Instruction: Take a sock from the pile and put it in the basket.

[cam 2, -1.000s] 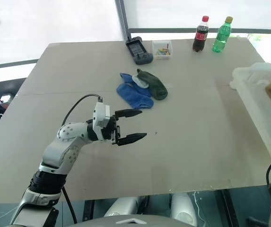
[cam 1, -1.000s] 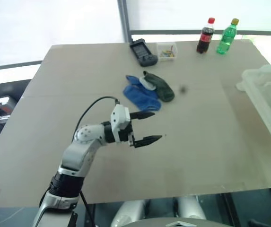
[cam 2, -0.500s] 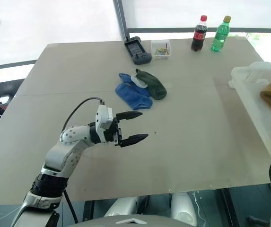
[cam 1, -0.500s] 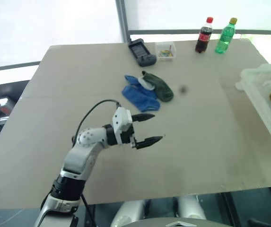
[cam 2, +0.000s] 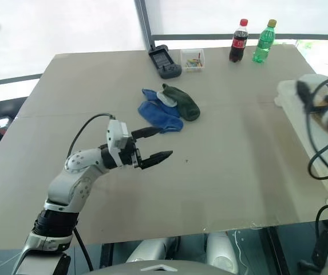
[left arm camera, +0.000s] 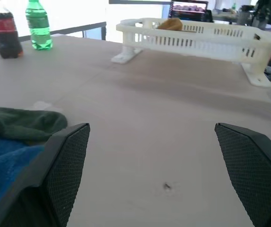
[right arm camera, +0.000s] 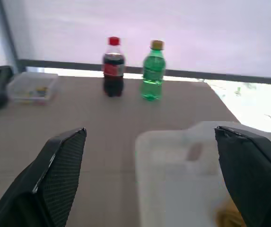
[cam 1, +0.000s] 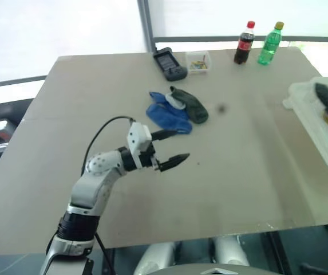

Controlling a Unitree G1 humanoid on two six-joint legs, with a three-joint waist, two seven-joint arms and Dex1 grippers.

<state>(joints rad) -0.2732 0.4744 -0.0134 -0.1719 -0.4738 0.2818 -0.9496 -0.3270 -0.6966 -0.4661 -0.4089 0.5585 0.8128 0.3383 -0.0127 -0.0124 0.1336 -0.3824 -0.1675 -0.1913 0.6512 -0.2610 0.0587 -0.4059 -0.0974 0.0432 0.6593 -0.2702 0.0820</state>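
Note:
A mustard-yellow sock (left arm camera: 172, 23) lies inside the basket (cam 1: 308, 114), the whitish bin at the table's right edge. My right gripper (right arm camera: 149, 131) hovers over the basket, open, with nothing between its fingers. The pile (cam 1: 178, 109) sits mid-table toward the far side and shows blue socks and a dark green-grey one. My left gripper (cam 1: 181, 144) is open and empty, level over bare table just in front of the pile and pointing right.
Along the far edge stand a cola bottle (cam 1: 243, 43) and a green bottle (cam 1: 268, 43), with a small clear box of coloured bits (cam 1: 198, 61) and a dark handheld device (cam 1: 170, 63) beside them. A cable loops near the basket.
The right gripper let the mustard sock go and it dropped into the basket. That hand then swung left into view over the basket. The left gripper edged slightly toward the pile.

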